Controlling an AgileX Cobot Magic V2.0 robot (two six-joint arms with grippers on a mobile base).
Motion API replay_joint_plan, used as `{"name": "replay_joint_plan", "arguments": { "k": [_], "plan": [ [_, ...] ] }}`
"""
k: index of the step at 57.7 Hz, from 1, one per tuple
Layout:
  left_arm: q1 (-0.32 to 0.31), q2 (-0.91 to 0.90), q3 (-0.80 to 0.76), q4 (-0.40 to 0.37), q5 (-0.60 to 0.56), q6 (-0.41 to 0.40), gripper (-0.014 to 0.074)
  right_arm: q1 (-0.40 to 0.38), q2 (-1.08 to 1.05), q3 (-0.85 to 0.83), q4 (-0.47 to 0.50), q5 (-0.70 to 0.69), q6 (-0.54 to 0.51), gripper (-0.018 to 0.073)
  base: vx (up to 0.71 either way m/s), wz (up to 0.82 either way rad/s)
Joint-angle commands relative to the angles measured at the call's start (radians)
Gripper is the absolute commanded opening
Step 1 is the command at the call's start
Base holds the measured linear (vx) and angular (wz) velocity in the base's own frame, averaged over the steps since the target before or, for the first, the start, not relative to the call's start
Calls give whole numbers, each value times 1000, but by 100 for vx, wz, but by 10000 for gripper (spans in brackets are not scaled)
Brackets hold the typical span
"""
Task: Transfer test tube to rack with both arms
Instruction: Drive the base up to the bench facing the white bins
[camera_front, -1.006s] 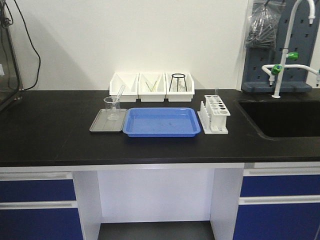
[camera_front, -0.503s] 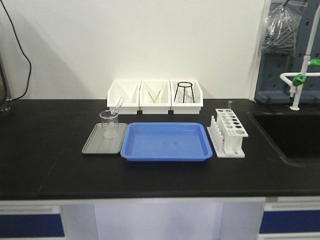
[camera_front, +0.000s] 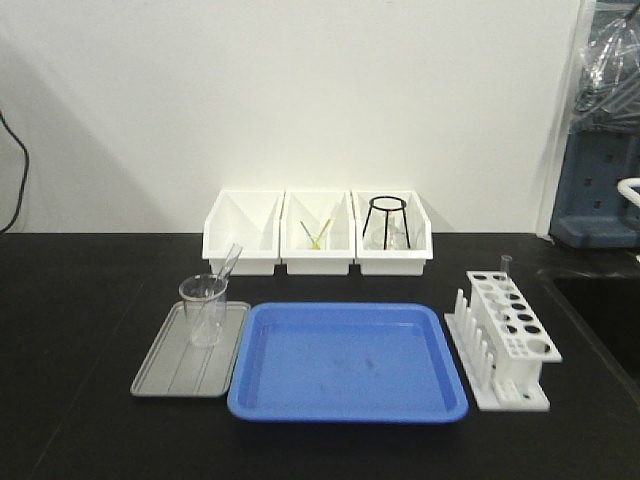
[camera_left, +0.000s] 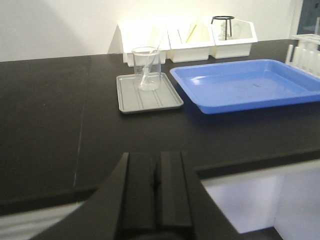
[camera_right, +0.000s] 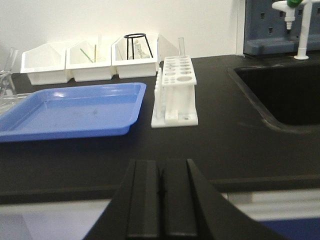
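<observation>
The test tube (camera_front: 229, 262) is a slim clear tube leaning in a glass beaker (camera_front: 203, 310) on a grey tray (camera_front: 175, 372) at the left. The left wrist view shows the same test tube (camera_left: 150, 62) in the beaker (camera_left: 146, 67), far ahead of my left gripper (camera_left: 156, 156), which is shut and empty over the counter's front edge. The white rack (camera_front: 510, 335) stands at the right with one short tube (camera_front: 506, 264) upright in its far corner. My right gripper (camera_right: 160, 164) is shut and empty, well short of the rack (camera_right: 175, 87). Neither arm shows in the front view.
A blue tray (camera_front: 345, 360) lies between the grey tray and the rack. Three white bins (camera_front: 318, 238) line the back wall, one holding a black tripod stand (camera_front: 385, 220). A black sink (camera_right: 280, 100) opens to the right of the rack.
The front view has moved closer to the counter and shifted, so everything looks larger and the sink has slid out to the right. The objects on the counter have not moved.
</observation>
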Motion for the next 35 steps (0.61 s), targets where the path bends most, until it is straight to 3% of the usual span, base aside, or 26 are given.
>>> {"name": "replay_joint_plan", "arguments": {
  "k": [1, 35],
  "plan": [
    [3, -16, -21, 0, -80, -7, -6, 2, -8, 14, -4, -87, -7, -11, 42, 1],
    [3, -16, -21, 0, -80, -7, -6, 2, -8, 14, -4, -87, -7, -11, 36, 1]
  ]
}}
